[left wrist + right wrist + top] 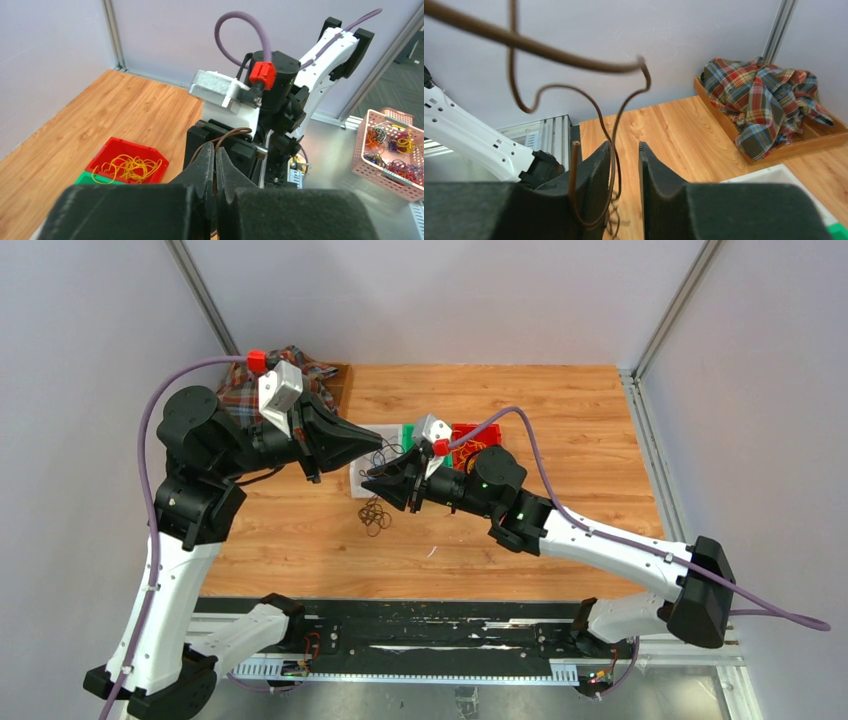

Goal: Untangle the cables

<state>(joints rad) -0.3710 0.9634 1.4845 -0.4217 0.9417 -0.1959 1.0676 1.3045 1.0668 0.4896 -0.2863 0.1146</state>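
Cables (375,515): left gripper (216,165) pinches a brown strand (549,50); right gripper (624,148), slightly open around it, should clamp before pulling gently apart.

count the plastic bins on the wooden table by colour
red bin: 1
green bin: 1
white bin: 1
total: 3

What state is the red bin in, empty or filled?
Partly filled: the red bin holds a loose tangle of thin yellow cables spread over its floor, seen from the left wrist.
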